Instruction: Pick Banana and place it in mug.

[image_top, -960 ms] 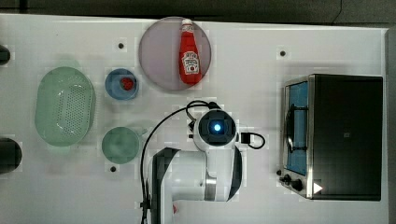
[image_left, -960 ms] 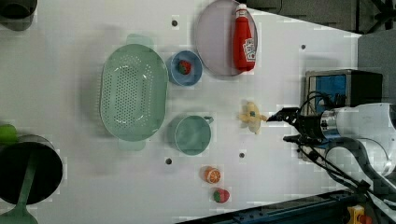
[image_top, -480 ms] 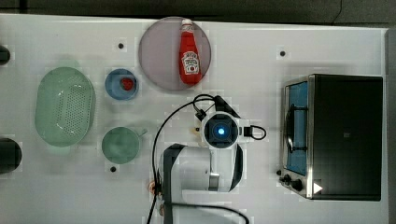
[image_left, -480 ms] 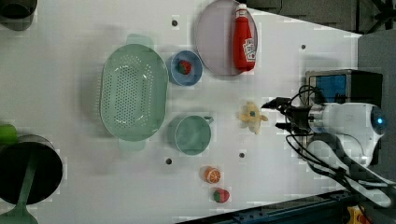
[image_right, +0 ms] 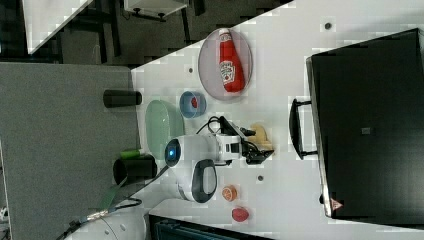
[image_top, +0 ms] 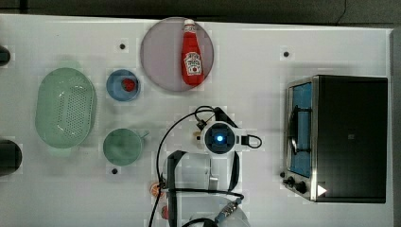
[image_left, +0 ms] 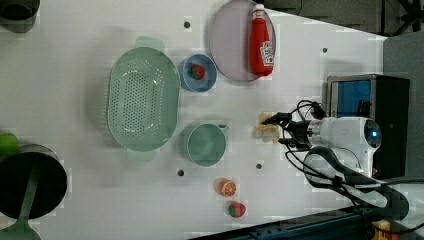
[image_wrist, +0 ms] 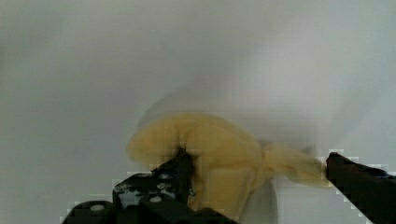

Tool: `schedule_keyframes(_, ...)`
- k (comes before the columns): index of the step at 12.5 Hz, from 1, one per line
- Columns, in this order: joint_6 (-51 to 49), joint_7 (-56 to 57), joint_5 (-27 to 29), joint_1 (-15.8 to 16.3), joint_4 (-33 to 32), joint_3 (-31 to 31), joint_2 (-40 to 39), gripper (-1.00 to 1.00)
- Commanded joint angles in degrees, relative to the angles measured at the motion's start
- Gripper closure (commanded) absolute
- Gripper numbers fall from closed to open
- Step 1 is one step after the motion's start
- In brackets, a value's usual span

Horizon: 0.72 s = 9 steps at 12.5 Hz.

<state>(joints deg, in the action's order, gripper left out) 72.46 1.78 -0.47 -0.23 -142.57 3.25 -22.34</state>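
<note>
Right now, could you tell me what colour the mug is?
The mug is pale green, clearest in the left view.

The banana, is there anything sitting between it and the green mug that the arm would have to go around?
Nothing visible does. In the left view the Banana lies at the gripper, and the table between it and the mug is bare. The orange slice and strawberry lie off that line.

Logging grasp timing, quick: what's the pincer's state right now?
Pincer: open, its fingers on either side of the banana, not yet shut on it.
</note>
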Motion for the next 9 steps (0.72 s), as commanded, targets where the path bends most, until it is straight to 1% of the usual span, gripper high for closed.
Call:
schedule_keyframes(1,2.26,1.57,-0.35,0.23,0.23,-0.41,0.33,-0.45)
schedule_keyframes(2,2.26,1.56,-0.35,0.23,0.33,-0.58,0.53,-0.19)
schedule_keyframes(4,2.23,1.55,-0.35,0.23,0.41,-0.60,0.93,0.26)
schedule_keyframes(5,2.18,1.55,-0.35,0.22,0.43,-0.59,1.35,0.32)
schedule_keyframes(7,1.45,1.36,-0.33,0.18,0.39,-0.58,2.96,0.32)
schedule_keyframes(9,-1.35,0.12,0.06,0.05,0.71,-0.38,6.37,0.32)
